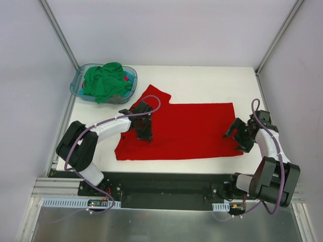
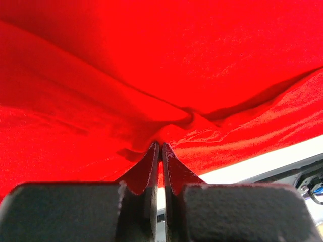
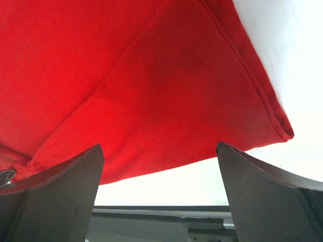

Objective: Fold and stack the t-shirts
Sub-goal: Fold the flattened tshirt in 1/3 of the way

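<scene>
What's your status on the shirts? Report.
Left jaws shut on red shirt, pinching a fold. Right jaws open at its near right corner. Green shirt bunched in basket. Nothing in the way.

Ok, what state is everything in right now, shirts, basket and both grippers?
red t-shirt: spread flat on the table.
green t-shirt: crumpled in the basket.
basket: upright.
left gripper: shut on the red t-shirt.
right gripper: open over the red t-shirt's right edge.
</scene>
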